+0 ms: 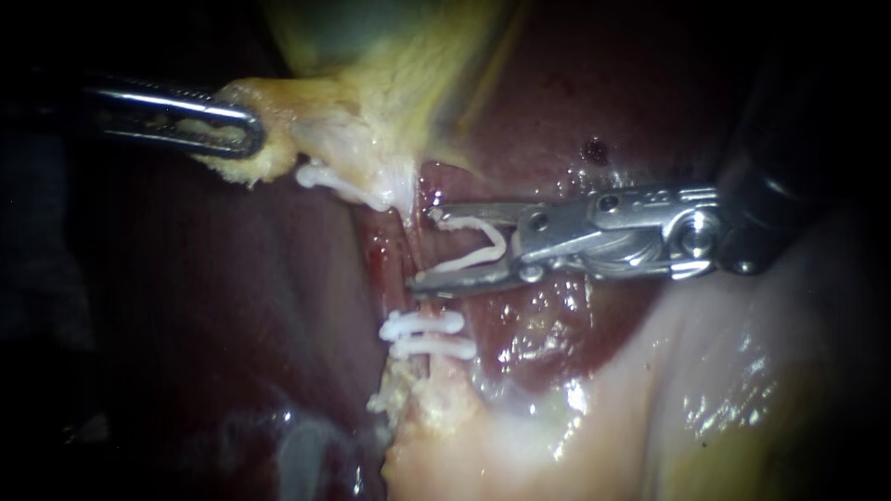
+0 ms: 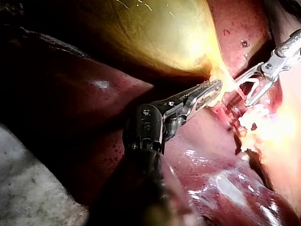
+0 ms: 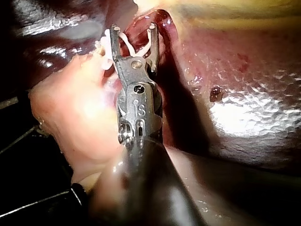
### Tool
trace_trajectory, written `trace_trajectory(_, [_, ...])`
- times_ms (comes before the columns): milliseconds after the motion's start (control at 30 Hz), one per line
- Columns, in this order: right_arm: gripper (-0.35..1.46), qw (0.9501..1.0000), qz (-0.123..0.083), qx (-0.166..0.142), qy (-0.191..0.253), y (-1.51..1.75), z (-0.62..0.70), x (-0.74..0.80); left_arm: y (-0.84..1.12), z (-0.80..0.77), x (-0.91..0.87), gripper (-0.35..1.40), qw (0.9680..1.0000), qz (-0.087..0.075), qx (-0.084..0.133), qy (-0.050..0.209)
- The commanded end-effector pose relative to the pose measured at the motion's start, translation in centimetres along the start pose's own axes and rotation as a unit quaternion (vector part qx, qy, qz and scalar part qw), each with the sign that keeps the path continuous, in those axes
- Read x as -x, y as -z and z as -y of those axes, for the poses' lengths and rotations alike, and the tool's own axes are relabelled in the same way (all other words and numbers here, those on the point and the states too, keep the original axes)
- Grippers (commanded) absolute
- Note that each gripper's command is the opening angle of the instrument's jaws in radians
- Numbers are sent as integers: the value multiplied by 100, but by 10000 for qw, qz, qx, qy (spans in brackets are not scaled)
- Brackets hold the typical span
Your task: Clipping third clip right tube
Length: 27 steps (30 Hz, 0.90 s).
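Observation:
My left instrument (image 1: 243,130) comes in from the left, its jaws shut on yellow tissue at the gallbladder's (image 1: 371,83) neck, also seen in the left wrist view (image 2: 215,89). My right instrument (image 1: 429,249) holds an open white clip (image 1: 478,249) between widely spread jaws, both touching it. The jaw tips reach a thin red tube (image 1: 408,264); I cannot tell whether the tube lies inside the clip. Just below, two white clips (image 1: 427,336) sit across the same tube. In the right wrist view the loaded clip (image 3: 136,46) shows between the jaws (image 3: 133,30).
Dark red liver (image 1: 575,102) lies behind the tube, with a small dark spot (image 1: 594,148). Another white clip (image 1: 334,181) hangs near the gallbladder's neck. Pale wet tissue (image 1: 724,371) fills the lower right. A grey cloth (image 2: 28,188) lies beside my left shaft.

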Motion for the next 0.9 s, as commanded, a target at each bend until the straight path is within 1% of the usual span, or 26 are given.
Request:
trace_trajectory(33, [49, 10000, 0, -9, -12, -3, -2, 1, 0, 0, 0, -35, 10000, -1, -2, 2])
trace_trajectory(167, [49, 9999, -5, -81, -94, -15, -7, 4, 0, 0, 0, -35, 10000, -1, -2, 1])
trace_trajectory(333, [48, 9980, -397, -366, -338, -24, -11, -1, -1, 0, 0, -35, 10000, -2, -4, 1])
trace_trajectory(433, [48, 9963, -501, -539, -440, -31, -12, -4, -1, 0, 1, -35, 10000, 3, 7, 0])
trace_trajectory(600, [47, 9945, -651, -662, -486, -40, -12, -8, -2, 0, 1, -35, 10000, 3, 5, 0])
trace_trajectory(833, [46, 9926, -821, -729, -524, -40, -12, -11, -2, 0, 1, -35, 10000, 2, 4, 0])
trace_trajectory(900, [47, 9910, -935, -761, -580, -37, -10, -14, -2, 0, 1, -35, 10000, 3, 5, -1])
